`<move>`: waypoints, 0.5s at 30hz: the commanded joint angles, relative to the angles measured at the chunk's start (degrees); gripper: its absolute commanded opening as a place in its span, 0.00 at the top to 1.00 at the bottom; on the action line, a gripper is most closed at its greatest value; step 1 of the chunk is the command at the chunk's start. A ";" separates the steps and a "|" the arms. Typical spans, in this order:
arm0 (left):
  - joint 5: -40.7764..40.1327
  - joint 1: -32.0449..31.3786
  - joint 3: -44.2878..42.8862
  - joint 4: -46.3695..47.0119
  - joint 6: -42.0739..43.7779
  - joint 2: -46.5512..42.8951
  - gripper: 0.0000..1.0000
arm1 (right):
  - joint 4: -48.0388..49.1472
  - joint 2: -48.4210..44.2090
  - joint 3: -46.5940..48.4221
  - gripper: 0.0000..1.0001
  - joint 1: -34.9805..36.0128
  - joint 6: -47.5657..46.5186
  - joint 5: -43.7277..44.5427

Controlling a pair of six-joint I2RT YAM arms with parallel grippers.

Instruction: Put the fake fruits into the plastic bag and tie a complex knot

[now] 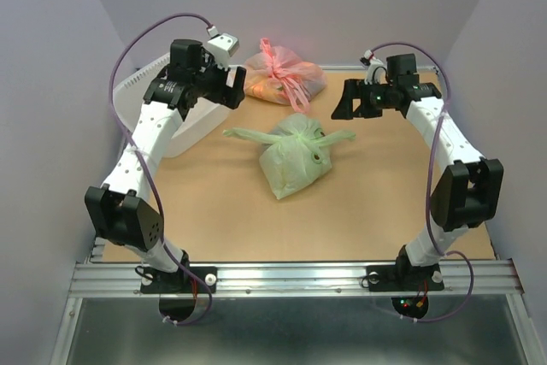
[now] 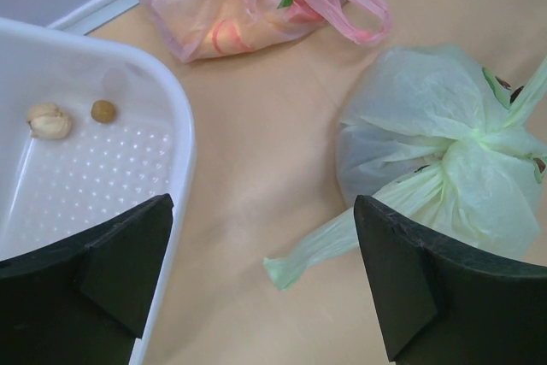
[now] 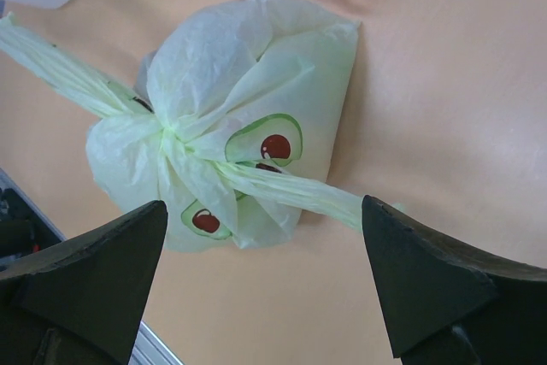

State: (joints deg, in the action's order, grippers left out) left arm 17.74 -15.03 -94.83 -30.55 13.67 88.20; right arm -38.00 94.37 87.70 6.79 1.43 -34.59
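Note:
The plastic bag (image 1: pixel 295 164) lies near the middle of the table, pale green with avocado prints, its mouth closed. The knot (image 1: pixel 304 136) sits on its far end, with twisted handle strips sticking out left and right. The fake fruits are hidden inside it. My left gripper (image 1: pixel 232 90) hovers open to the bag's far left, above the table beside the basket; the left strip's end (image 2: pixel 308 256) lies on the table under its jaws. My right gripper (image 1: pixel 345 100) hovers open to the far right, above the other strip (image 3: pixel 299 191). Neither gripper touches the bag (image 3: pixel 256 66) or the knot (image 3: pixel 162 136).
A white basket (image 1: pixel 192 130) stands at the far left; a beige garlic-like piece (image 2: pixel 49 120) and a small brown ball (image 2: pixel 103 111) lie in it. A tied pink bag (image 1: pixel 282 74) rests at the back, behind the green bag. Grey walls close in both sides.

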 commanded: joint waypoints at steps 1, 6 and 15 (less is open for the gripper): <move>-1.04 -0.53 2.45 4.35 -4.61 2.06 0.01 | 4.77 2.75 -0.51 0.00 -0.37 7.26 -1.28; -1.21 -2.28 11.14 11.37 -8.22 -1.53 0.01 | 9.16 -0.57 -6.74 0.00 -0.37 7.36 -0.31; -1.13 -4.40 26.44 17.62 -10.59 -9.62 0.01 | 14.35 -12.09 -21.95 0.00 0.51 7.00 4.88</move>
State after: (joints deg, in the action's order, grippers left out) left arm 16.40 -19.44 -71.07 -19.09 4.93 85.21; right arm -28.38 87.77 69.25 6.83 8.16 -32.49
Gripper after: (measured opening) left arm 0.986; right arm 0.998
